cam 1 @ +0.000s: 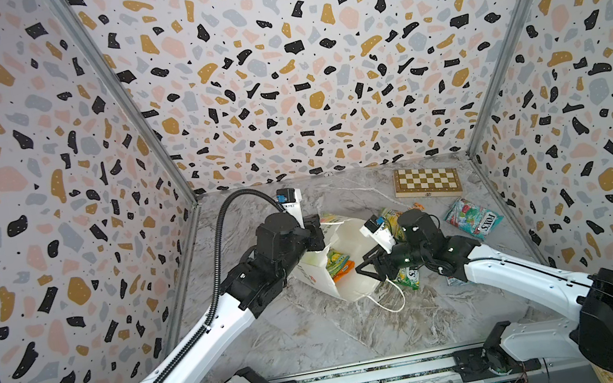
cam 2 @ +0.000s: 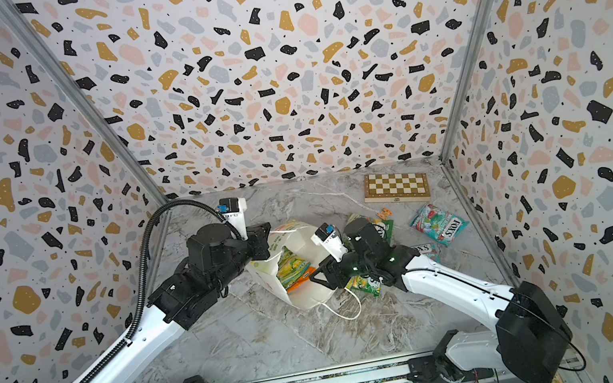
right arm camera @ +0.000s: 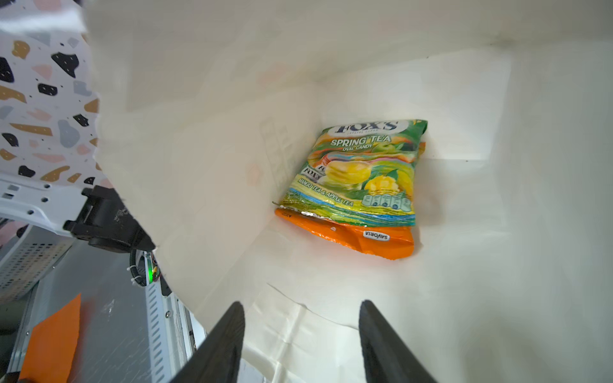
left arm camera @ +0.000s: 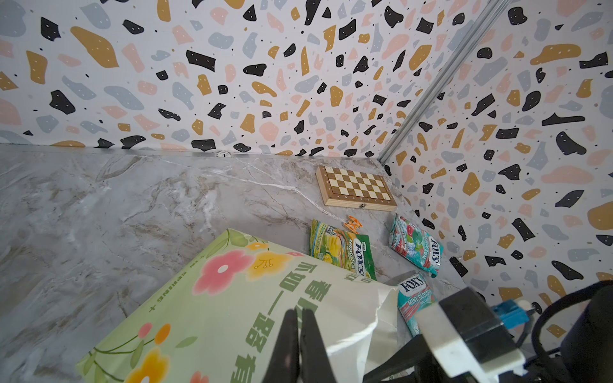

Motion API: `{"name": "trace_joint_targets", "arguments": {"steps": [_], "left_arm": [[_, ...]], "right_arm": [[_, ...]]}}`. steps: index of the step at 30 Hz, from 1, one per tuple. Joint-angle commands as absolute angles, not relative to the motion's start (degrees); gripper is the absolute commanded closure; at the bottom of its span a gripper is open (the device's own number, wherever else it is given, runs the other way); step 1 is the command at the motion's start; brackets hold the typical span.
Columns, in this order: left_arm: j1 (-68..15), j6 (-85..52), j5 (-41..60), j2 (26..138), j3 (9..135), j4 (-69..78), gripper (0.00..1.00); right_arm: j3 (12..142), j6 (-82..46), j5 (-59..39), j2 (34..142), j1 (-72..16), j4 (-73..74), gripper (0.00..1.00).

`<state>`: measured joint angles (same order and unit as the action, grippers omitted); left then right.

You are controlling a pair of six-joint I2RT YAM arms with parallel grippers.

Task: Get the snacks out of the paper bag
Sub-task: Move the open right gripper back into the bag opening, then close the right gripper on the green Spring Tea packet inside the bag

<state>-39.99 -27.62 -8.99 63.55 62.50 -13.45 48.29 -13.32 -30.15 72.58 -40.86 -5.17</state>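
The right gripper [right arm camera: 302,331] has its jaws moderately apart with nothing between them, just inside the mouth of the paper bag [cam 1: 346,236]. Only the right wrist view looks down the bag's white inside. There a green-yellow packet [right arm camera: 360,172] marked "SPRING TEA" lies deep in the bag, ahead of the fingertips and well apart from them. It rests on an orange packet [right arm camera: 361,240], whose edge sticks out beneath it. In both top views these two show only as a patch of colour through the mouth.

The left gripper [left arm camera: 300,331] has its jaws pressed together on the bag's raised upper wall at the rim. Only the left wrist view shows that wall's outside, which is pale green with pink and yellow flowers. The same view shows a mint packet [left arm camera: 414,295] just beside the bag; the right arm largely hides it in the top views.

The bag lies on its side about mid-desk [cam 1: 321,337], with its mouth toward the right arm. A cord handle [cam 1: 393,302] trails toward the near edge. A second green packet [left arm camera: 345,248] lies beyond the right arm, with a small orange trinket [left arm camera: 352,223] at its far end. A teal-and-red packet [cam 1: 473,217] lies near the desk's right edge. A third green packet [cam 1: 410,278] is partly under the right arm. A chessboard [cam 1: 426,181] sits in the far right corner.
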Motion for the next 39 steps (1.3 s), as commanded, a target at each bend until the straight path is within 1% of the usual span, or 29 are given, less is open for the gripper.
{"name": "trace_joint_targets", "arguments": {"steps": [1,5,9,12,20,22,27,39], "left_arm": [[-40.2,-26.4,-9.2,62.4,62.0,-10.9,1.0],[-40.2,-26.3,-9.2,62.3,61.9,-10.9,1.0],[-40.2,-26.2,-9.1,62.2,61.7,-11.0,1.0],[-40.2,-26.2,-8.9,61.9,61.4,-10.8,1.0],[-40.2,-25.8,-8.4,61.8,61.4,-10.9,1.0],[-40.2,-25.8,-8.3,62.0,61.4,-10.9,1.0],[-40.2,-25.8,-7.7,62.5,61.6,-10.6,1.0],[-40.2,-25.6,-6.2,63.8,62.4,-10.3,1.0]], "right_arm": [[50.9,-12.0,-27.7,74.4,-43.1,-4.0,0.43],[52.0,-12.7,-25.2,78.1,-45.1,-3.8,0.43],[53.1,-15.1,-18.8,82.3,-46.1,-3.7,0.43],[54.4,-17.3,-16.5,85.1,-46.3,-3.7,0.44],[55.6,-26.0,-8.5,88.3,-46.7,-2.1,0.44],[55.6,-28.0,-8.0,88.7,-46.7,-1.1,0.44],[55.6,-31.8,-10.3,89.9,-46.8,3.1,0.44],[57.6,-38.9,-8.2,93.4,-46.9,6.9,0.43]]}}
